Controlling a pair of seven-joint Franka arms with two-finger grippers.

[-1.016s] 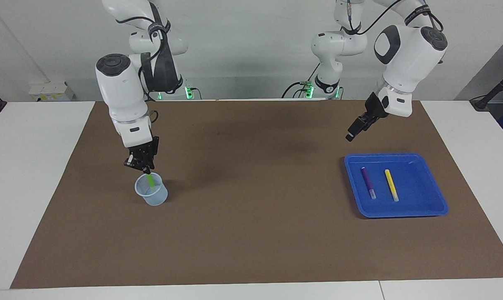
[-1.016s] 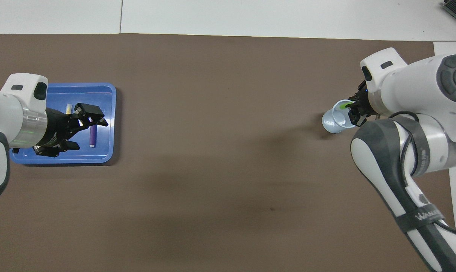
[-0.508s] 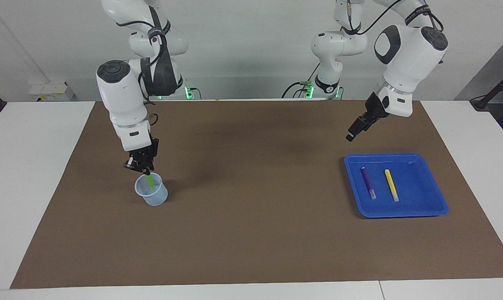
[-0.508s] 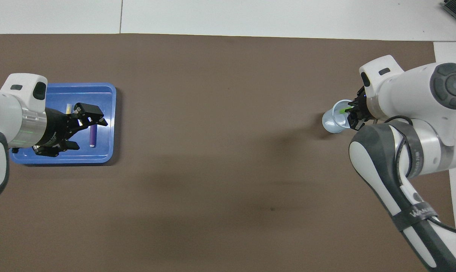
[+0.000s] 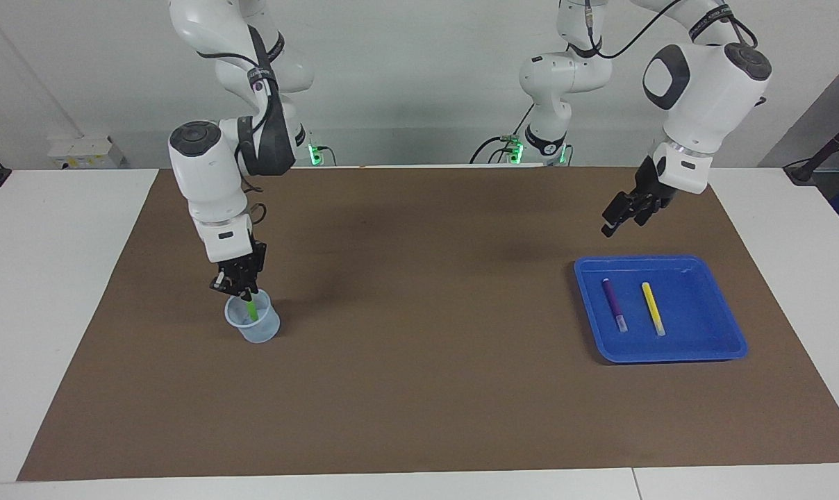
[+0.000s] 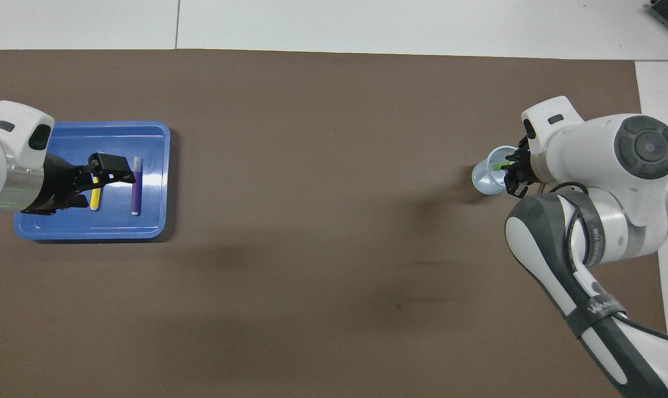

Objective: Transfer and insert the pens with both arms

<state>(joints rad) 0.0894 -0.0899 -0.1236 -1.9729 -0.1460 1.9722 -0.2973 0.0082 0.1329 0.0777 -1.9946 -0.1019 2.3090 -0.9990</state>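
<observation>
Your left gripper (image 5: pixel 617 219) has drifted toward its own end of the table, jaws spread, above the blue plastic tray (image 5: pixel 728 326) holding the purple pen (image 5: pixel 614 303) and yellow pen (image 5: pixel 653 307). Your right gripper (image 5: pixel 242 289) pinches the green pen (image 5: pixel 251 306), lowered into the translucent cup (image 5: pixel 254 326).

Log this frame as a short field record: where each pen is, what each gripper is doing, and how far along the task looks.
green pen: standing tilted in the clear cup, top end at the right gripper's fingertips
right gripper: over the cup, closed on the green pen's top
purple pen: lying in the blue tray
yellow pen: lying in the tray beside the purple pen, not touching it
left gripper: open, raised over the tray, holding nothing
progress: one pen in the cup, two left in the tray
</observation>
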